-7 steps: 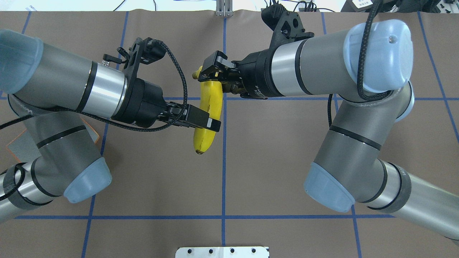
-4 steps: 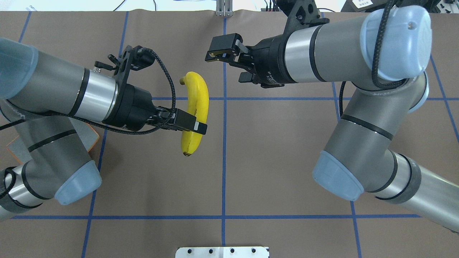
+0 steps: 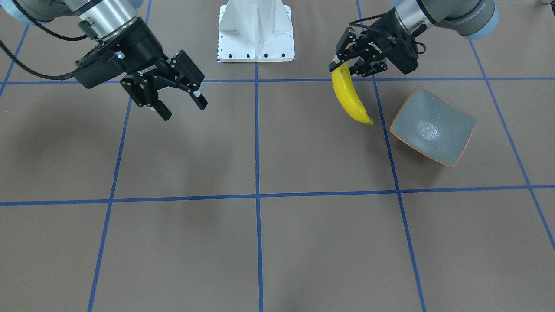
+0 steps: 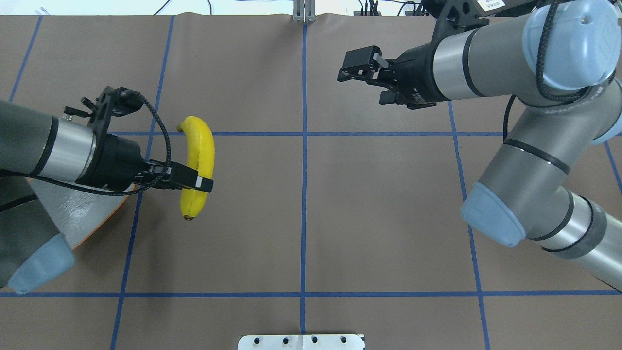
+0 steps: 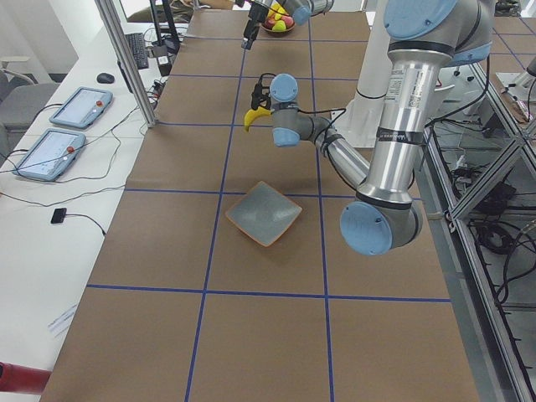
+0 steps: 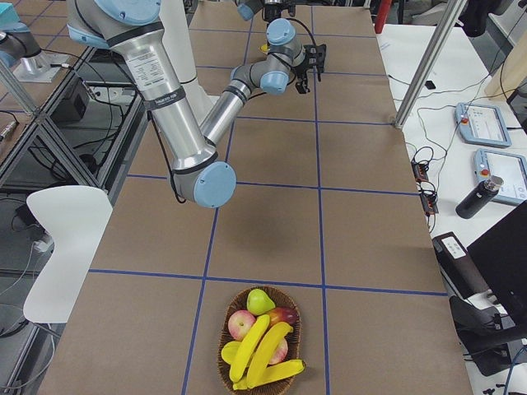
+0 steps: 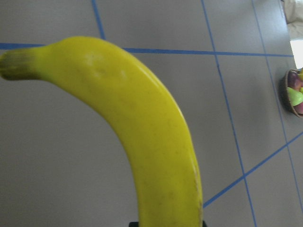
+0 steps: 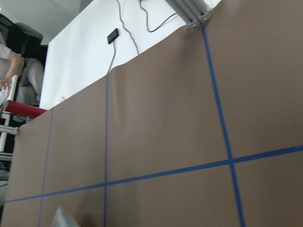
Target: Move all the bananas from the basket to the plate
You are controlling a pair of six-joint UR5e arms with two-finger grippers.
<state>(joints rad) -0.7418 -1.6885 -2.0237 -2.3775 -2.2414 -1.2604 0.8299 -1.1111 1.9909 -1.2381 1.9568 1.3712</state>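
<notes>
- At the tip of the left arm, the left gripper (image 4: 197, 182) is clamped across a banana (image 4: 197, 160). Its fingers pinch the fruit below the middle, nearer the blunt end.
- Seen from overhead, the banana lies lengthwise, with its stem at 12 o'clock and its dark blunt end at 6 o'clock. The curve bulges toward 3 o'clock.
- From the left wrist camera the banana (image 7: 151, 132) fills about a quarter of the picture, with the brown table (image 7: 71, 165) behind it.
- Taking the overhead table centre as the dial, the held banana is at about 9 o'clock.
- The plate (image 3: 433, 130) sits on the table at about 8 o'clock from the left gripper in the overhead view, partly hidden there under the left arm. In the front view it holds nothing, and the banana's stem tip is near its corner without touching it.
- The right gripper (image 3: 183, 108) has its fingers spread wide with nothing between them. It is at about 1 o'clock from the overhead table centre, well apart from the banana.
- The basket (image 6: 292, 306) stands at the table's end on the robot's right, far from both grippers. It holds three more bananas (image 6: 263, 350) along with red apples (image 6: 240, 325) and a green pear (image 6: 259, 301).
</notes>
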